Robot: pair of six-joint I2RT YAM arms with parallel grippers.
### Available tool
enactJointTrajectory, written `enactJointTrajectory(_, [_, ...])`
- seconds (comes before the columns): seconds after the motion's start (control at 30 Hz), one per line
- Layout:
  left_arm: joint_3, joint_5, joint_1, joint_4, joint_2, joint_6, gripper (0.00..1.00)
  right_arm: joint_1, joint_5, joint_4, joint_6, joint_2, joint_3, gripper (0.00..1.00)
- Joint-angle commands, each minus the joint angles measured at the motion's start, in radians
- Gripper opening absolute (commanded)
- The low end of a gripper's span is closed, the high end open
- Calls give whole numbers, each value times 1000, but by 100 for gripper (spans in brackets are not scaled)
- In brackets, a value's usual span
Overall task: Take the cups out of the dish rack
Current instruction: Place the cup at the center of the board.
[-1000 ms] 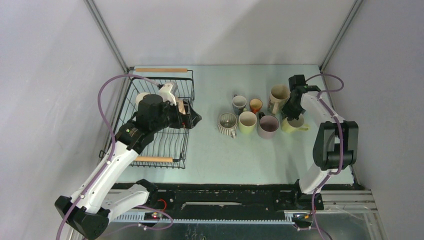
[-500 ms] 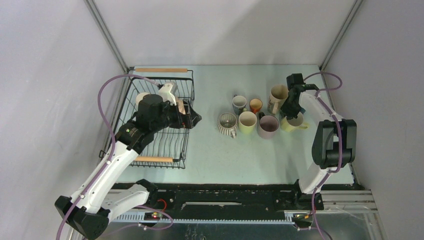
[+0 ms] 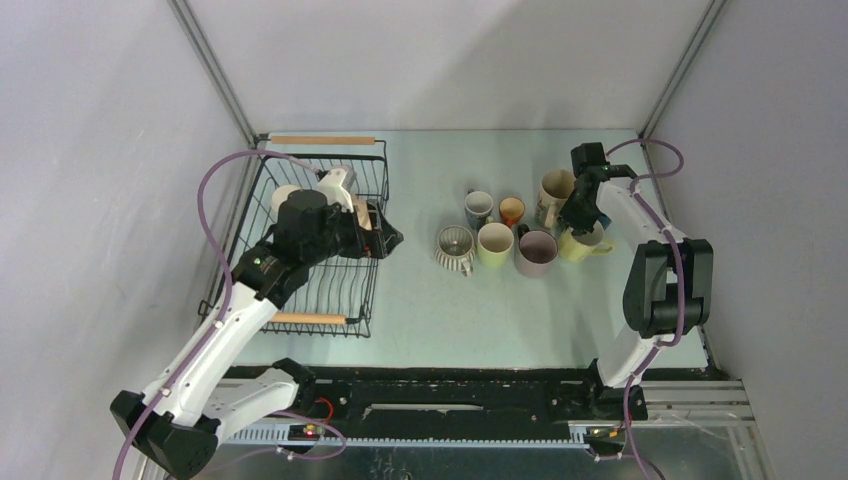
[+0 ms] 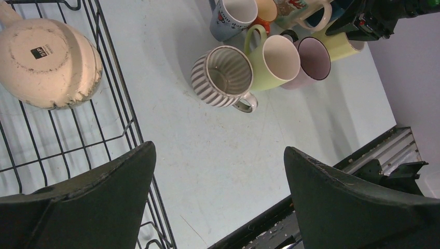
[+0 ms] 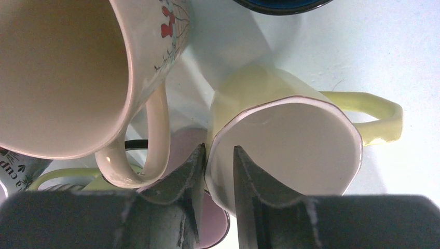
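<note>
Cups (image 3: 495,243) stood grouped on the table (image 3: 450,310); one cream cup (image 4: 46,62) lay upturned in the rack (image 3: 372,290). The jaws of the right gripper (image 5: 218,153) had just eased apart astride the rim of the yellow cup (image 5: 290,150), seemingly letting go. The left gripper (image 4: 218,150) hung wide open, empty.

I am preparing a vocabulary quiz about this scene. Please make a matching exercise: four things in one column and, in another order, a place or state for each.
Things:
1. cream mug
2. striped mug
3. pale yellow mug
4. left hand

Places or states:
A. rim between the right hand's fingers
B. wide open, holding nothing
C. bottom up in the dish rack
D. upright on the table, beside a green mug

Pairs: 1-C, 2-D, 3-A, 4-B
</note>
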Motion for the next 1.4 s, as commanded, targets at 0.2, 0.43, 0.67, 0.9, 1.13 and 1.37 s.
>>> enactJointTrajectory(0.2, [-22,-14,4,29,-10,23,100,23,33,-7,8,-32,33,35])
enactJointTrajectory(0.43, [-22,-14,4,28,-6,23,100,41,40,-17,9,-58,33,37])
enactJointTrajectory(0.67, [-24,-15,4,29,1,24,100,59,59,-35,11,-78,31,40])
enactJointTrajectory(0.9, [-24,-14,4,29,9,25,100,67,64,-51,7,-129,31,42])
enactJointTrajectory(1.13, [-13,-29,4,34,14,14,100,75,60,-68,-7,-217,6,44])
enactJointTrajectory(1.37, [45,-144,4,-20,13,14,100,119,27,-42,-78,-362,-22,60])
